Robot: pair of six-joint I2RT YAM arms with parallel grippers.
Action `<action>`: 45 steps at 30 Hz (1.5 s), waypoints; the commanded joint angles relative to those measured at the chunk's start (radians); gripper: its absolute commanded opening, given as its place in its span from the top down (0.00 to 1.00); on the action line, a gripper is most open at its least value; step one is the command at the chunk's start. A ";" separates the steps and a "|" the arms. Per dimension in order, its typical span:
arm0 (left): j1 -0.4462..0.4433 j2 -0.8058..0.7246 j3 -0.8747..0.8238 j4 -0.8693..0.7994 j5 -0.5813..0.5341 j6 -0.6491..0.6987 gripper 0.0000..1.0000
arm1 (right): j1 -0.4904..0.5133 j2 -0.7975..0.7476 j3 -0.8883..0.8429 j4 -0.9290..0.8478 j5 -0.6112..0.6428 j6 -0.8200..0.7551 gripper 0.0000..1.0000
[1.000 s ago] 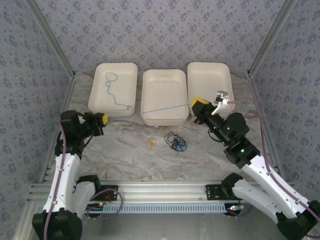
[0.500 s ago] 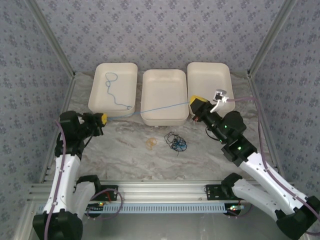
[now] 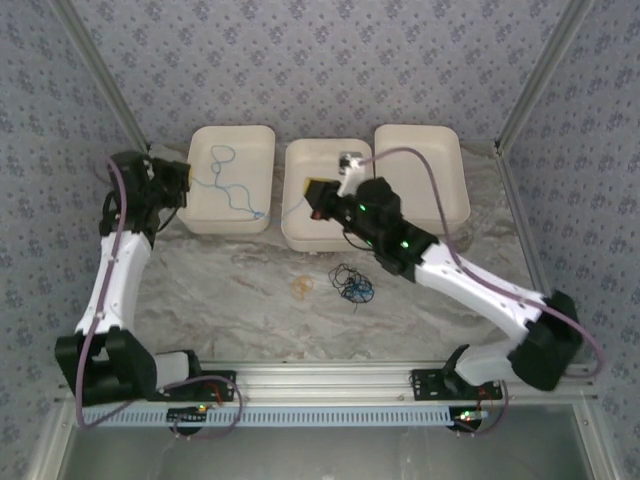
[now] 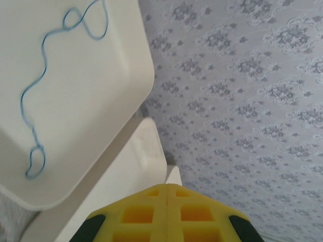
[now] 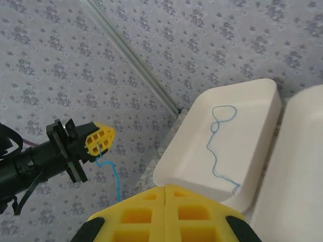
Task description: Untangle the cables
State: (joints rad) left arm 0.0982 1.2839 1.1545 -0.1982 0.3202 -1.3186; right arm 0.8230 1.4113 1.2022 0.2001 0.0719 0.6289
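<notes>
Surface: marbled desk (image 3: 240,290), dark tangle (image 3: 352,285) lying mid-desk.
Cable: blue cable (image 5: 211,156) draped in the left tray (image 3: 252,160).
Grip: left fingers (image 5: 101,136) and right fingers (image 5: 146,206) both pinch it.
Risk: pull apart and you drag it out.

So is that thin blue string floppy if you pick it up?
Probably very floppy: the thin blue cable lies in loose squiggles in the white plastic tray and droops below the left end effector. Being so thin, it is likely very light. Its loops might snag or knot.
</notes>
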 commanded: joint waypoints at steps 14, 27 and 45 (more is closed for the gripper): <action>0.001 0.798 0.484 0.337 0.047 0.193 1.00 | -0.027 0.840 0.719 -0.047 -0.116 0.092 1.00; -0.040 0.968 0.876 -0.035 0.021 0.403 0.49 | -0.050 1.031 1.083 -0.410 -0.169 0.069 0.32; -0.227 0.268 0.282 -0.223 -0.204 0.451 0.58 | 0.047 0.253 0.140 -0.127 0.098 -0.146 0.37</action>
State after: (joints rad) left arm -0.0769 1.7020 1.5650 -0.3492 0.1837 -0.8772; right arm 0.8471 1.7592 1.4689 0.0017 0.0723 0.5411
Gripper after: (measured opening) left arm 0.436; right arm 0.635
